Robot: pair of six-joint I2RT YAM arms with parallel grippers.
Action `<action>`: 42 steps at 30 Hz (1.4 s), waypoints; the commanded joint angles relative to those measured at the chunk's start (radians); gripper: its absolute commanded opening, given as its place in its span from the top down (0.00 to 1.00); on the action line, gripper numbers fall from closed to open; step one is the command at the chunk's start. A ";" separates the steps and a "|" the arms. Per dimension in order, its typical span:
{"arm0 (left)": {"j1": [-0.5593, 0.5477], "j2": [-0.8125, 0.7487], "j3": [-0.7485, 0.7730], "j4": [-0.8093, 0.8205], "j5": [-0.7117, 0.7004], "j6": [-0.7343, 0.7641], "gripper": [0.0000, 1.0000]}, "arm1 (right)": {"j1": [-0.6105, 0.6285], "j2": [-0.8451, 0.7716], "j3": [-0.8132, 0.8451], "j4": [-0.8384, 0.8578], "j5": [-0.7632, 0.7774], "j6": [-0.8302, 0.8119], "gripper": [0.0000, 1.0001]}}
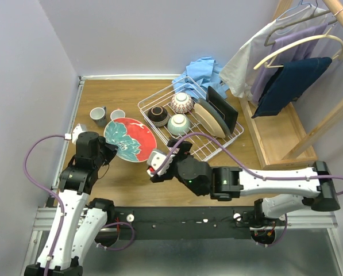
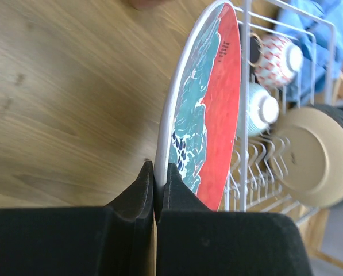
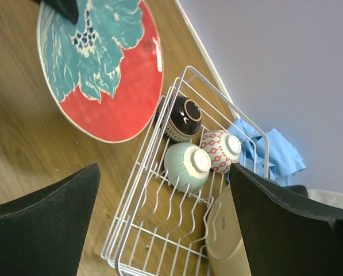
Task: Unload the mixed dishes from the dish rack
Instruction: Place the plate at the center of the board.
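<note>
A round red plate with a teal flower point(image 1: 130, 139) is held well above the table just left of the dish rack point(image 1: 228, 141). My left gripper point(image 1: 109, 149) is shut on its near-left rim; in the left wrist view both fingers pinch the white edge point(image 2: 154, 167) of the plate point(image 2: 211, 103). My right gripper point(image 1: 166, 158) hangs open and empty by the rack's front corner, apart from the plate point(image 3: 96, 63). In the rack point(image 3: 142, 230) sit a dark brown bowl point(image 3: 181, 119), a pale green bowl point(image 3: 185, 165), a pink patterned bowl point(image 3: 220, 149), beige plates point(image 1: 208, 119) and a black square plate point(image 1: 223, 109).
Two small cups point(image 1: 98, 115) point(image 1: 118, 115) stand on the table behind the red plate. A blue cloth point(image 1: 203, 72) lies behind the rack. A wooden clothes rack with hanging garments point(image 1: 292, 75) fills the right side. The wall runs along the table's left edge.
</note>
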 commanded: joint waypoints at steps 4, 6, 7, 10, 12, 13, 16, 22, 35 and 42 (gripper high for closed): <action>0.087 -0.016 0.017 0.121 -0.124 -0.053 1.00 | -0.034 -0.129 -0.039 -0.104 -0.057 0.213 0.00; 0.127 -0.027 -0.003 0.121 -0.138 -0.047 1.00 | -0.060 -0.144 -0.042 -0.132 -0.100 0.276 0.00; 0.147 -0.028 -0.008 0.124 -0.135 -0.041 1.00 | -0.098 -0.156 -0.040 -0.165 -0.121 0.298 0.00; 0.244 -0.012 -0.026 0.135 -0.095 -0.011 1.00 | -0.186 -0.173 -0.042 -0.224 -0.204 0.370 0.00; 0.326 0.005 -0.045 0.153 -0.053 -0.010 1.00 | -0.224 -0.190 -0.049 -0.239 -0.255 0.399 0.00; 0.353 0.007 -0.052 0.161 -0.032 -0.015 1.00 | -0.252 -0.198 -0.053 -0.244 -0.264 0.404 0.00; 0.437 -0.001 -0.091 0.187 0.008 -0.032 1.00 | -0.299 -0.224 -0.062 -0.267 -0.301 0.425 0.00; 0.511 -0.002 -0.198 0.237 0.014 -0.049 1.00 | -0.358 -0.277 -0.088 -0.296 -0.350 0.444 0.00; 0.652 0.002 -0.485 0.596 0.073 -0.141 1.00 | -0.373 -0.380 -0.175 -0.290 -0.384 0.434 0.00; 0.703 0.051 -0.566 0.697 0.063 -0.133 0.97 | -0.378 -0.397 -0.198 -0.293 -0.391 0.421 0.00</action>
